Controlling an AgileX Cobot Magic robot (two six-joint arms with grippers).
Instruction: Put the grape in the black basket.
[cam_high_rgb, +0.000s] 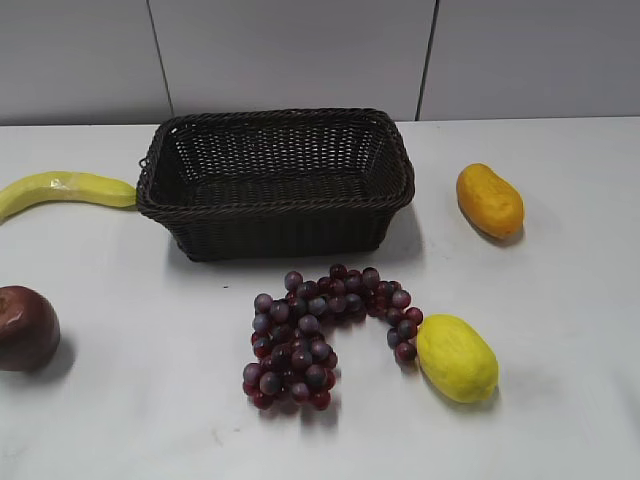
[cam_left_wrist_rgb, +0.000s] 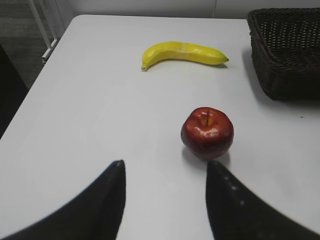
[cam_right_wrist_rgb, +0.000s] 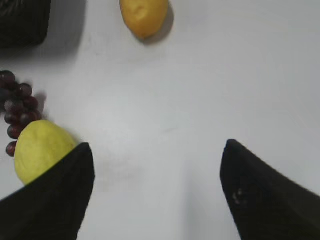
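Note:
The grape (cam_high_rgb: 320, 335), a big bunch of dark red-purple berries, lies on the white table just in front of the black basket (cam_high_rgb: 275, 200). Part of the bunch shows at the left edge of the right wrist view (cam_right_wrist_rgb: 17, 107). The basket's corner shows in the left wrist view (cam_left_wrist_rgb: 285, 50) and in the right wrist view (cam_right_wrist_rgb: 22, 20). My left gripper (cam_left_wrist_rgb: 165, 162) is open and empty above the table, near a red apple. My right gripper (cam_right_wrist_rgb: 157, 145) is open and empty, right of the yellow fruit. Neither gripper shows in the exterior view.
A dark red apple (cam_high_rgb: 25, 328) (cam_left_wrist_rgb: 207, 131) sits at the left. A banana (cam_high_rgb: 60, 192) (cam_left_wrist_rgb: 182, 54) lies left of the basket. A yellow fruit (cam_high_rgb: 457, 357) (cam_right_wrist_rgb: 40, 150) touches the bunch's right end. An orange fruit (cam_high_rgb: 490, 200) (cam_right_wrist_rgb: 143, 16) lies right of the basket.

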